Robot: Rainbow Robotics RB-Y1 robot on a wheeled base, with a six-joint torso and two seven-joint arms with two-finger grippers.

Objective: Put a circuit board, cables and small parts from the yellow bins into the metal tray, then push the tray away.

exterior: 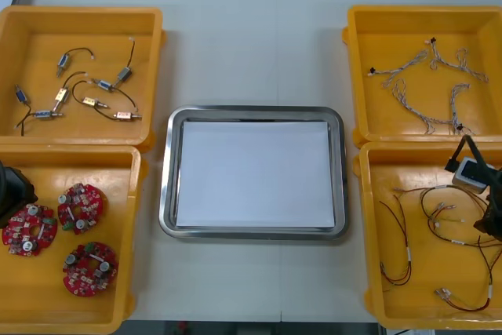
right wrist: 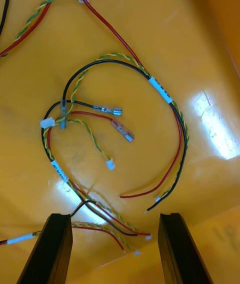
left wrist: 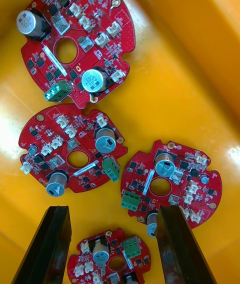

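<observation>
Metal tray [exterior: 167,178] in the middle holds nothing; I'm at the first pick. Left gripper [left wrist: 112,211] hangs open over circuit boards [left wrist: 75,156], near-left bin [exterior: 78,152]. Right gripper [right wrist: 115,216] is open over red and yellow cables [right wrist: 100,129], near-right bin [exterior: 367,233]. Next I lower one and close.

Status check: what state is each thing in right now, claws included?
Left claw: open, holding nothing, over the round red circuit boards.
Right claw: open, holding nothing, over the red and yellow cables.
Round red circuit boards: flat, components up, in the near left yellow bin.
Shiny metal tray, white inside: nothing loaded.
Twisted blue and white cables: loose in the far right yellow bin.
</observation>
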